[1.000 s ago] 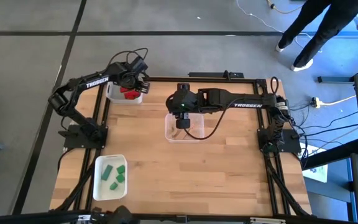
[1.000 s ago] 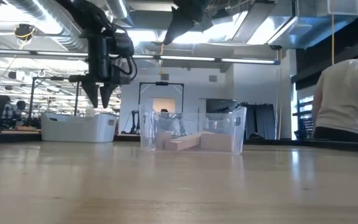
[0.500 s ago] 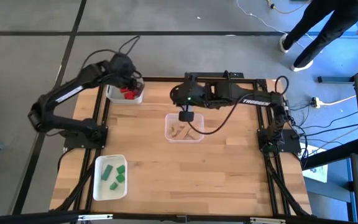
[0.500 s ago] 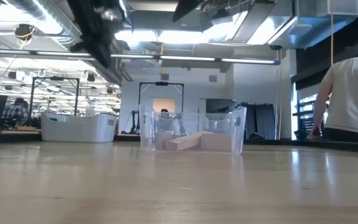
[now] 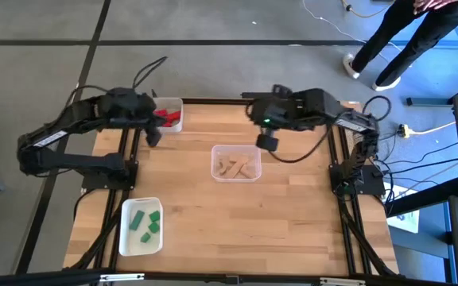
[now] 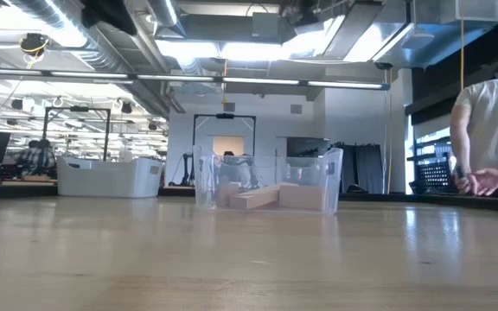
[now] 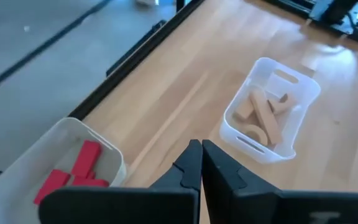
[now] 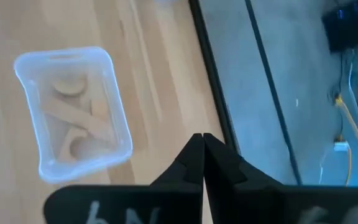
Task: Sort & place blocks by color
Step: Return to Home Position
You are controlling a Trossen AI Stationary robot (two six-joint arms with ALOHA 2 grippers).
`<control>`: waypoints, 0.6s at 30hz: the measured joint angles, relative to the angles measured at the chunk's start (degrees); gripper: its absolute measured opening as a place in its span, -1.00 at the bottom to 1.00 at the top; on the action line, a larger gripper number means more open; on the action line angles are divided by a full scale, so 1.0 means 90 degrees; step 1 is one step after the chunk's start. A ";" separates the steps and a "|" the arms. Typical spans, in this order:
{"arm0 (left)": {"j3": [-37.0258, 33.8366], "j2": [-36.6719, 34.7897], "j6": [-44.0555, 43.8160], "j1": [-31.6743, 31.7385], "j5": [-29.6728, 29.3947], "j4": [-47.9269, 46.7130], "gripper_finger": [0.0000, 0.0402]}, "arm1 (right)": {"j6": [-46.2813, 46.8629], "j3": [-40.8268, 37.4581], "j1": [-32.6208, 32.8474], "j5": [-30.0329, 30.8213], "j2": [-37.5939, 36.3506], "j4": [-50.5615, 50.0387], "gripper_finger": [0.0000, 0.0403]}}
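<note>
Green blocks [image 5: 145,222] lie in the left corner tray [image 5: 127,238]. The left gripper [image 5: 153,137], fingers pressed together and empty, hangs much higher than the red blocks [image 5: 165,117] in the rear tray [image 5: 180,103]. Plain blocks [image 5: 235,167] lie in the centre tray [image 5: 215,151]. The right gripper [image 5: 266,141], likewise closed and empty, hangs beside it. Retract both arms high, clear of tray walls.

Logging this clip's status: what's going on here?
Nothing is being handled. Red wooden blocks lie in the far-left white tray, green wooden blocks in the near-left white tray, plain light-wood blocks in the clear plastic tray mid-table. The left gripper and right gripper are shut, empty, above the table.
</note>
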 joint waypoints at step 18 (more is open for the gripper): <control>-0.0592 -0.2106 0.0306 -0.1682 -0.0131 -0.0070 -1.00 | 0.3546 -0.3500 0.1555 0.1092 -0.3760 0.0066 -1.00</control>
